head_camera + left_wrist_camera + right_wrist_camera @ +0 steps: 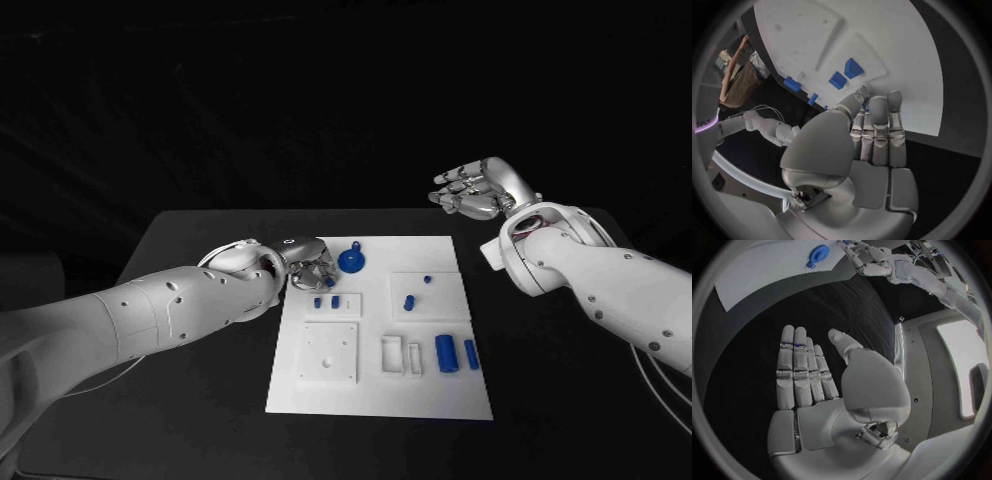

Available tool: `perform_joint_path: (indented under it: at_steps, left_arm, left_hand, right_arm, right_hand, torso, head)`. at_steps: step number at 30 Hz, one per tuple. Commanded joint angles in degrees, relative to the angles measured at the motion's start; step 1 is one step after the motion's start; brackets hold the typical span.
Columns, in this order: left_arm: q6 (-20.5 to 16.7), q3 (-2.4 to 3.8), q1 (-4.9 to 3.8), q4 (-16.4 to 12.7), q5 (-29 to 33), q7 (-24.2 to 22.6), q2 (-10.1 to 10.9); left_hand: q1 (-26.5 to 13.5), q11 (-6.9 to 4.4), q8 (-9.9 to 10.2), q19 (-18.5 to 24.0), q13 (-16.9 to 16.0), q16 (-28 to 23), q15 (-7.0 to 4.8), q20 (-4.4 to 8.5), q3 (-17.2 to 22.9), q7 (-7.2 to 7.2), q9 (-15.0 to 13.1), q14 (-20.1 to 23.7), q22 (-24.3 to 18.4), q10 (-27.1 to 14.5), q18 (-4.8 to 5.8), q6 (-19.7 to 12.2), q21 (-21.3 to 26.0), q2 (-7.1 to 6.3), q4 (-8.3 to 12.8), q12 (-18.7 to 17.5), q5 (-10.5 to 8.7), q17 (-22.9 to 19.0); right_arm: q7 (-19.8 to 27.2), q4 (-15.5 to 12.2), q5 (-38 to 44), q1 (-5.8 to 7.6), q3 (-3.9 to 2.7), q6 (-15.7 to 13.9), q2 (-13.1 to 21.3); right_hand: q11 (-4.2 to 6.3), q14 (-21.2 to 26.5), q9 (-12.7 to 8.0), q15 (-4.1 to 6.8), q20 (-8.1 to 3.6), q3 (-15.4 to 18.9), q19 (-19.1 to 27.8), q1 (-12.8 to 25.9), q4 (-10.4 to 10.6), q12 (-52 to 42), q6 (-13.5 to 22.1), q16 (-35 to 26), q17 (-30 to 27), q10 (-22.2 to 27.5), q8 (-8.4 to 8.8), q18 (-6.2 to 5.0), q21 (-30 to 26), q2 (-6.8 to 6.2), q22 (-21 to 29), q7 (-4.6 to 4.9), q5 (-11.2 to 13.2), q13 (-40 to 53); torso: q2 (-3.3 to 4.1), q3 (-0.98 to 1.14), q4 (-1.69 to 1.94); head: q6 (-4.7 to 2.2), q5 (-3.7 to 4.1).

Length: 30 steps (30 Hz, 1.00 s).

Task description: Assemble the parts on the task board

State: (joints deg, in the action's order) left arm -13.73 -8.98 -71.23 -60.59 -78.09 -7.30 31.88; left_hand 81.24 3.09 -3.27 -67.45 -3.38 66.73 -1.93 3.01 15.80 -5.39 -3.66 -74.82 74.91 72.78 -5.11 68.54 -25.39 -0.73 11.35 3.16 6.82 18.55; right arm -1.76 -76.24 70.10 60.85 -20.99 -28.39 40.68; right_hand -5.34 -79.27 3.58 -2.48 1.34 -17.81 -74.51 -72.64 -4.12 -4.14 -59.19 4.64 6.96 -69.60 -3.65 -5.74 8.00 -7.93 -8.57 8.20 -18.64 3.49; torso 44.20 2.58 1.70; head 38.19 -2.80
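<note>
The black table (202,240) carries the white task board (378,395) at its middle. The board holds several raised white fixtures and loose blue parts.

Progress, judged from the present layout: early. Most parts lie unseated.
- Near the board's far edge, left of centre: a round blue part with a tab (352,262).
- Left-centre fixture: two small blue parts (327,301) standing in it.
- Right-centre fixture: one short blue part (408,302) and a tiny blue peg (427,276).
- Toward the board's near right corner: a large blue block (447,352) and a slim blue bar (470,353), beside an open white frame (392,353).
- The square plate (329,352) on the near left carries nothing visible.

Left hand (300,262): at the board's far left corner, fingers straight and pressed side by side, tips over the board; no part is visible in it. Whether it touches the board cannot be told.

Right hand (476,188): raised beyond the table's far right corner, well apart from the board, fingers loosely extended, holding nothing.
</note>
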Motion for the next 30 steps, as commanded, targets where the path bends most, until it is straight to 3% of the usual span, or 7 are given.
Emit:
perform_joint_path:
  at_steps: [1, 7, 13, 21, 30]
  left_arm:
    - [0.89, -0.25, 0.37, -0.11, -1.27, -0.50, -0.06]
    - [0.09, -0.28, 0.38, -0.21, -1.10, -0.78, 0.16]
    - [-1.56, -0.28, 0.38, -0.24, -0.40, -1.15, 0.34]
    - [-2.82, -0.27, 0.38, -0.15, 0.49, -1.24, 0.58]
    - [-3.59, -0.24, 0.37, 0.09, 0.94, -1.03, 0.98]
  left_hand:
    - [0.13, 0.08, -0.28, 0.49, -0.03, -0.05, 0.08, -0.03, 0.04, -0.29, -0.09, 0.39, 1.26, -0.57, -0.82, -0.36, -0.30, -0.42, 0.37, 0.20, -0.41, -0.04]
    - [-0.06, 0.56, -0.23, 0.58, -0.01, -0.07, 0.39, -0.26, 0.52, -0.38, 0.05, 0.53, 1.21, -2.04, -1.01, -2.74, -0.43, -1.02, 0.60, 0.19, -0.42, -0.18]
    - [-0.41, 2.46, -0.17, 0.45, 0.03, -0.34, 1.55, -1.13, 1.72, 1.62, 0.17, 0.82, 1.08, -8.03, -1.73, -10.63, -0.30, -2.86, 1.10, 0.21, -0.39, -0.44]
    - [1.33, 3.84, -0.08, 0.63, 0.05, -1.71, 2.68, -2.65, -0.21, 1.73, 0.29, 1.81, 0.88, -13.54, -3.06, -15.57, 1.20, -3.88, 0.22, 0.25, -0.47, -1.48]
    - [3.49, 4.23, 0.00, 0.01, 0.06, -2.20, 2.85, -2.92, -3.31, 1.68, 0.35, 1.78, 1.10, -15.22, -3.21, -16.74, 3.04, -3.57, -1.08, 0.23, -0.47, -2.23]
  right_arm:
    - [0.47, -0.05, 0.01, -0.04, -0.03, 0.51, -0.02]
    - [0.46, 0.00, 0.01, -0.05, -0.03, 0.54, -0.01]
    - [0.34, 0.05, 0.01, -0.06, -0.03, 0.87, 0.00]
    - [0.19, 0.13, 0.01, -0.08, -0.03, 1.24, 0.06]
    - [0.12, 0.22, 0.21, -0.12, -0.03, 3.89, 0.13]
  right_hand:
    - [-0.03, 0.25, 0.03, 0.06, 0.12, 0.04, 0.41, 0.02, -0.28, 0.29, 0.16, -0.18, -0.01, 0.57, 0.09, -0.77, 0.21, 0.28, 0.10, 0.07, -0.24, -0.07]
    - [-0.07, 0.37, 0.03, 0.00, 0.18, 0.02, 0.51, 0.05, -0.28, 0.30, 0.19, -0.25, -0.09, 0.66, 0.10, -0.77, 0.15, 0.25, 0.24, 0.09, -0.22, -0.07]
    - [-0.23, 0.84, 0.04, -0.20, 0.40, 0.03, 0.87, 0.05, -0.31, 0.32, 0.31, -0.45, -0.35, 1.14, 0.09, -0.79, -0.15, 0.19, 0.58, 0.15, -0.12, -0.07]
    - [-0.50, 1.44, 0.03, -0.49, 0.74, 0.14, 1.19, -0.03, -0.38, 0.36, 0.52, -0.57, -0.88, 1.96, 0.09, -0.93, -0.62, 0.16, 1.28, 0.26, -0.11, -0.07]
    - [-0.92, 0.73, 0.04, -0.38, 0.72, 0.11, 0.37, -0.73, -1.20, 0.54, -0.08, -0.27, -1.01, 3.83, 0.08, -1.47, -0.34, 0.35, 1.76, 0.28, -0.24, -0.10]
  torso:
    - [0.02, -0.01, 0.00]
    - [0.01, -0.02, 0.02]
    - [0.03, -0.04, 0.05]
    - [0.03, 0.02, 0.03]
    - [0.00, 0.00, 0.03]
  head:
    - [0.03, 0.01]
    - [0.05, 0.03]
    - [-0.05, 0.06]
    - [-0.05, 0.05]
    - [-0.10, 0.03]
